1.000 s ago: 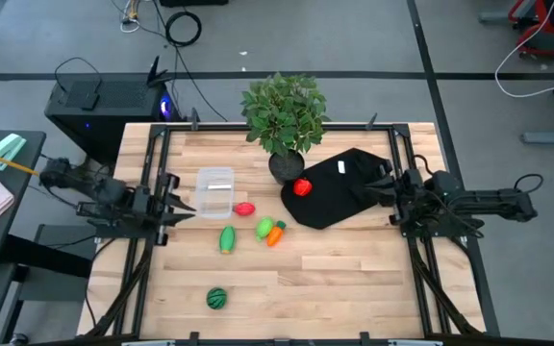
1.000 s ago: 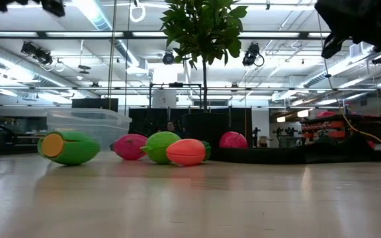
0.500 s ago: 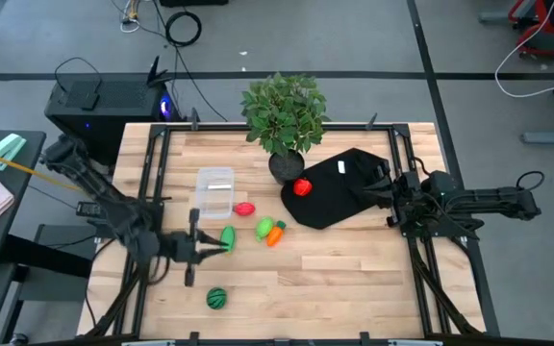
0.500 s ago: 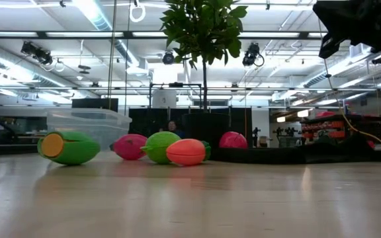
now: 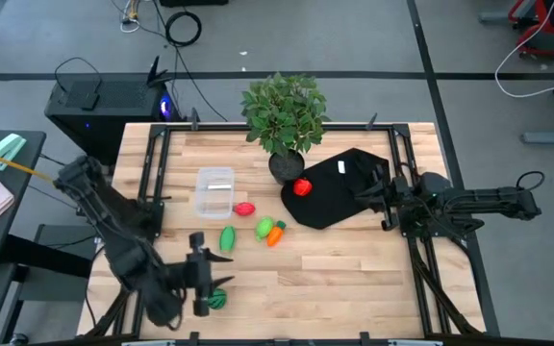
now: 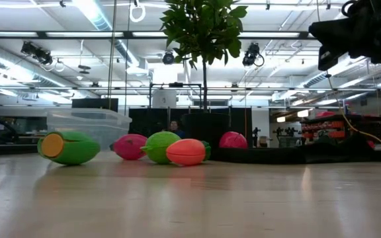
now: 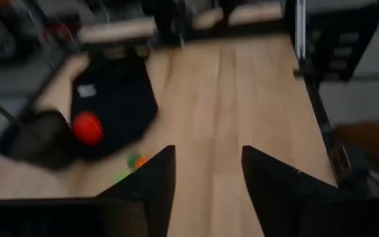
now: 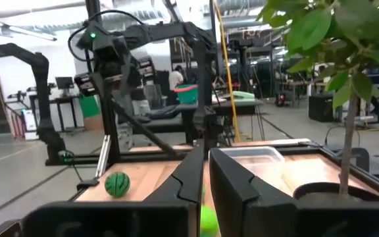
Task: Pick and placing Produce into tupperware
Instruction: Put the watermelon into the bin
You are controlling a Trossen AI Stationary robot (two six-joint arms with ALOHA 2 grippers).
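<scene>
The clear tupperware [image 5: 214, 191] stands on the wood toward the table's left. Near it lie a pink-red piece [image 5: 244, 208], a light green oblong [image 5: 227, 238] and an orange-and-green piece [image 5: 271, 231]. A red round piece [image 5: 302, 187] rests on the black cloth [image 5: 349, 187]. The dark green striped ball [image 5: 217, 299] sits alone by the near edge. My left gripper [image 5: 217, 279] hangs open above that ball, fingers pointing toward the table's right; the right wrist view shows the ball [image 8: 117, 184] free on the table. My right gripper [image 5: 365, 189] is shut over the cloth's right part.
A leafy potted plant [image 5: 284, 115] stands at the far middle, its pot touching the cloth's far-left corner. Black frame rails [image 5: 152, 183] run along both sides of the table. Bare wood lies between the produce and the near edge.
My left arm has swung from the table's left edge beside the tupperware toward the near edge and now hangs over the striped ball. My right gripper has crept slightly toward the table's left over the cloth. No produce has moved.
</scene>
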